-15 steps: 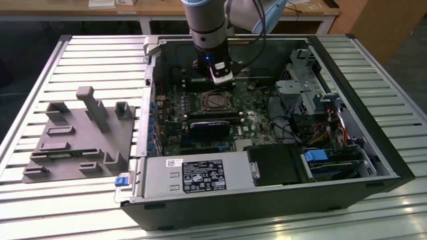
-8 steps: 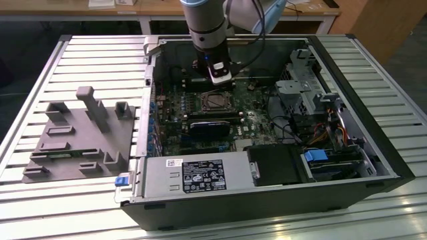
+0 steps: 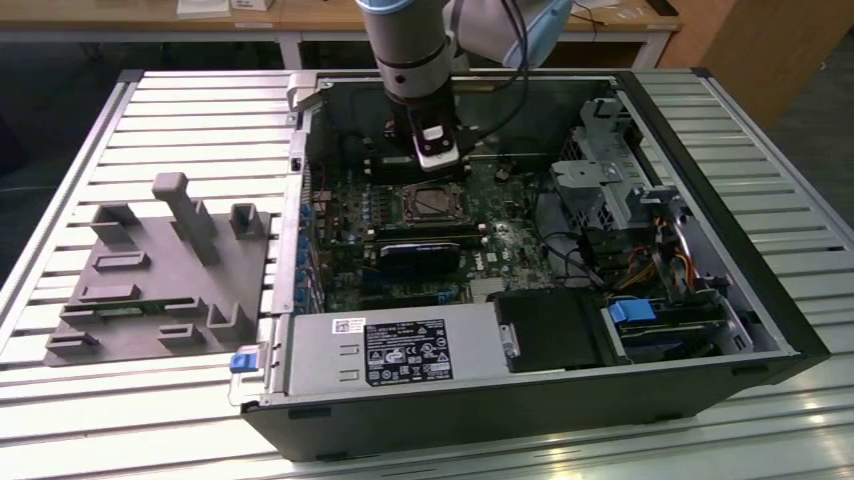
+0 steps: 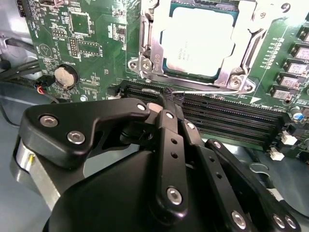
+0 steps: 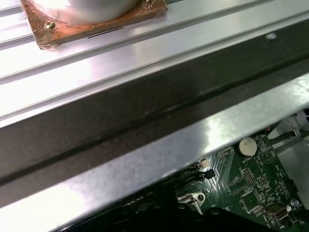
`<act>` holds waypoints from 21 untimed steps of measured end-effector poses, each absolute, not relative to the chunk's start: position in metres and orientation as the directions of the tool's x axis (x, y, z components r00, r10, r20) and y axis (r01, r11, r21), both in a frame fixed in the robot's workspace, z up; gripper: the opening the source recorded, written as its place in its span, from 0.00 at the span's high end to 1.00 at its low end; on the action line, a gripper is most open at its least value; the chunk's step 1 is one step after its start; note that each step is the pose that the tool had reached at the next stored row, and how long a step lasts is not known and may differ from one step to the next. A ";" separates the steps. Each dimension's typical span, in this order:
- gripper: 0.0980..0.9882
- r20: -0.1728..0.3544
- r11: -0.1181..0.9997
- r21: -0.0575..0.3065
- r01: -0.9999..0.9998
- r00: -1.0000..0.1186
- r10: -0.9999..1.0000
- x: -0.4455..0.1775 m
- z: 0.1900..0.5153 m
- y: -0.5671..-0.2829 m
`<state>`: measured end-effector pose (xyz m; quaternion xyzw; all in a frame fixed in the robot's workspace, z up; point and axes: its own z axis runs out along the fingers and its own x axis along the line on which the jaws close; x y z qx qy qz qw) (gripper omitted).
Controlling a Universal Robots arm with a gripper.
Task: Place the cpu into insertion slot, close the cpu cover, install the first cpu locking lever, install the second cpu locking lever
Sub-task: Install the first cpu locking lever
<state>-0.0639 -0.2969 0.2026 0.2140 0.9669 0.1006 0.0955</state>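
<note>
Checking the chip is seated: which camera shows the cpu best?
The second wrist view: the cpu is close up. The exterior view shows the cpu small; the first wrist view faces the case wall.

Slatted metal table (image 3: 200, 110), wooden desk (image 3: 320, 15) behind

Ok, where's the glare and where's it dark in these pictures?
Exterior view: glare on the slatted table. Second wrist view: the cpu shines pale, the end effector is dark. First wrist view: bright sheen on the metal case edge.

In the insertion slot (image 3: 404, 205) lies the cpu (image 4: 195, 41), the cpu cover (image 4: 150, 29) down around it, memory slots (image 4: 227, 113) just beside the slot.
</note>
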 end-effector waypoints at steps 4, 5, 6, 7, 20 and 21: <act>1.00 -0.143 0.885 0.235 0.402 -0.886 0.441 -0.064 0.201 -0.296; 1.00 -0.144 0.884 0.234 0.404 -0.885 0.443 -0.064 0.201 -0.296; 1.00 -0.145 0.884 0.233 0.406 -0.884 0.445 -0.064 0.200 -0.296; 1.00 -0.146 0.883 0.232 0.408 -0.883 0.446 -0.064 0.200 -0.296; 1.00 -0.157 0.880 0.218 0.423 -0.874 0.459 -0.064 0.195 -0.295; 1.00 -0.158 0.880 0.216 0.423 -0.874 0.459 -0.064 0.194 -0.295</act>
